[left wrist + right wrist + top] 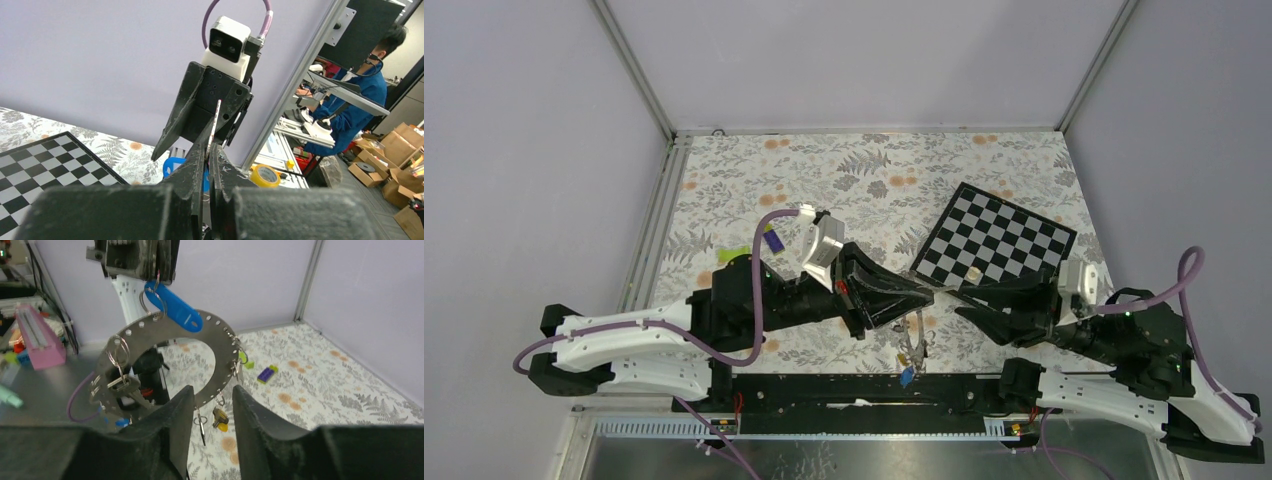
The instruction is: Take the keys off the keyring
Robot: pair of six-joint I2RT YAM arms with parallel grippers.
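The keyring (218,337), a large flat grey ring with small holes along its rim, hangs upright in the air. My left gripper (145,260) is shut on its top edge. In the left wrist view the keyring (216,120) shows edge-on between my shut fingers (197,170). Keys dangle from it: a blue tag (175,311), a silver key (127,387), a yellow-headed key (220,417) and a thin silver one (200,424). My right gripper (210,400) is open, level with the ring's lower arc, which shows in the gap between its fingers. From above, the left gripper (921,293) and right gripper (954,303) nearly meet.
A checkerboard (999,245) lies at the right back of the floral tablecloth (864,170). A purple-and-green block (773,238) lies behind the left arm; it also shows as a block (267,373) on the cloth. The black rail (864,390) runs along the near edge.
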